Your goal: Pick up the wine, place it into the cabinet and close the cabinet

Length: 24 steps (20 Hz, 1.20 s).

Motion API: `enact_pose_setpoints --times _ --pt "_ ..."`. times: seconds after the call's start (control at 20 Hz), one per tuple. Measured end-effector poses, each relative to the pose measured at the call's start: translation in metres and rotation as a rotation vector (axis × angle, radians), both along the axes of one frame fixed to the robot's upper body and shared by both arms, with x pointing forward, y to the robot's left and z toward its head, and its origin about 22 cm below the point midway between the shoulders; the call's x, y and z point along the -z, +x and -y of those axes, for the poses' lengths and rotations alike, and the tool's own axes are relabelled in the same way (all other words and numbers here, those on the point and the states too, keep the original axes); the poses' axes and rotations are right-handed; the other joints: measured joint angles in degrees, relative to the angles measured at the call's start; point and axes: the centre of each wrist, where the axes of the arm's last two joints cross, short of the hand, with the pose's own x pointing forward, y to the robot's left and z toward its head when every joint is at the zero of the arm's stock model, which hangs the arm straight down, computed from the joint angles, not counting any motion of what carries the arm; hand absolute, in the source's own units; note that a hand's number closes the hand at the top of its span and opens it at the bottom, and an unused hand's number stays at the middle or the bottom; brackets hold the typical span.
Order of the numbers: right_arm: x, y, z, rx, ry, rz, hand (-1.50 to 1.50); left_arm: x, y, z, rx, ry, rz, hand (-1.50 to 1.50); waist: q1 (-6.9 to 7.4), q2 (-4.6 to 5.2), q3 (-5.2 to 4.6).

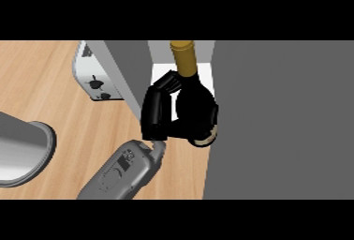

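Wine bottle (pixel 194 101) is held roughly upright, gold neck pointing up; one hand (pixel 155 110), side unclear, curls round its dark body.

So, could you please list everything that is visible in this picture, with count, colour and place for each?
wine bottle: one, dark body with a golden neck and cap, at top centre, at the cabinet's opening, held by the hand
cabinet: one, grey, fills the right side; a grey panel, probably its door, stands left of the bottle
toaster: one, silver-white with dark knobs, upper left on the counter
grey round vessel: one, grey, at the left edge, only partly in view; what it is I cannot tell
counter: one, light wood, left half
forearm: one, grey, comes in from the lower edge
hand: one, black, fingers curled round the bottle; which side it is I cannot tell from this view
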Motion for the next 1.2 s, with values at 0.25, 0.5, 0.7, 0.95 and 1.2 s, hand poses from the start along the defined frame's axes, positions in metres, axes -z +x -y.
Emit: enact_pose_setpoints --times 0.25,0.5,0.7,0.95,1.2 --pt "-0.003 0.002 -0.006 -0.013 0.009 0.002 -1.50 0.020 0.005 0.003 -0.034 0.074 0.010 1.50 -0.05 0.02 -0.01" --pt "-0.004 0.003 -0.004 -0.002 0.012 0.005 -1.50 0.039 0.012 -0.006 -0.068 0.110 0.029 1.50 0.06 0.04 0.00" --pt "-0.003 0.003 -0.004 -0.003 0.013 0.006 -1.50 0.045 0.024 -0.017 -0.089 0.106 0.035 1.50 0.12 0.04 -0.02" --pt "0.001 -0.001 -0.006 -0.016 0.022 -0.005 -1.50 0.051 0.032 -0.021 -0.120 0.093 0.031 1.50 -0.10 0.04 -0.01" --pt "0.001 0.001 -0.004 -0.010 0.016 0.007 -1.50 0.051 0.048 -0.028 -0.128 0.094 0.006 1.50 -0.05 0.06 0.00"
